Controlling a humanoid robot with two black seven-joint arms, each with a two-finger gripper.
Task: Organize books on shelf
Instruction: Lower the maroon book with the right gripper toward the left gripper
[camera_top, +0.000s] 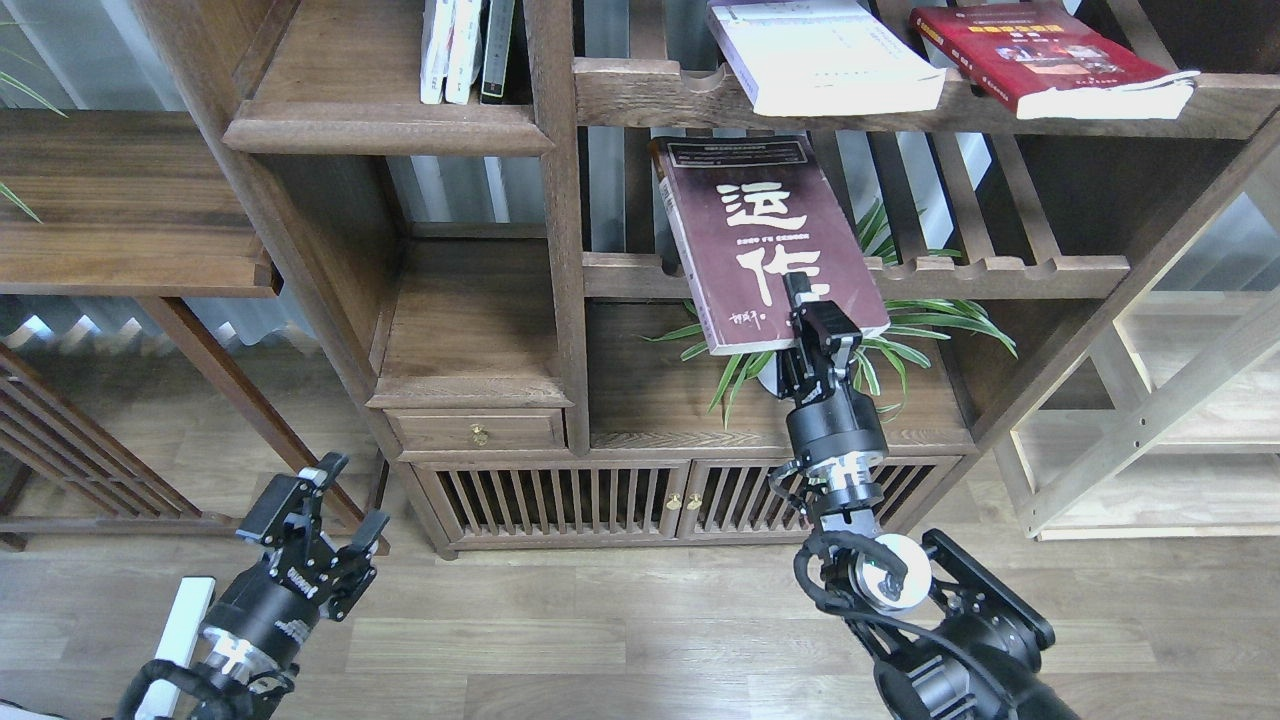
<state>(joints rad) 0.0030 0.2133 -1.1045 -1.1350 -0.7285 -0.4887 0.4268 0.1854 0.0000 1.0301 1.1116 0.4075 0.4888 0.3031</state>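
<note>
My right gripper (806, 312) is shut on the lower edge of the dark maroon book (750, 235) with cream characters. It holds the book tilted in the air in front of the middle slatted rack. The thick white book (825, 55) and the bright red book (1045, 55) lie flat on the upper slatted rack, overhanging its front rail. The shelf (385, 130), a narrow solid plank with a moulded edge, is at the upper left and carries thin upright volumes (462, 50). My left gripper (340, 505) hangs low at the left, open and holding nothing.
A vertical post (560, 220) separates the shelf from the slatted racks. A second plank ledge (470, 385) sits lower, above a small drawer. A potted plant (900, 320) stands behind the maroon book. A light wooden frame (1150, 400) is at the right.
</note>
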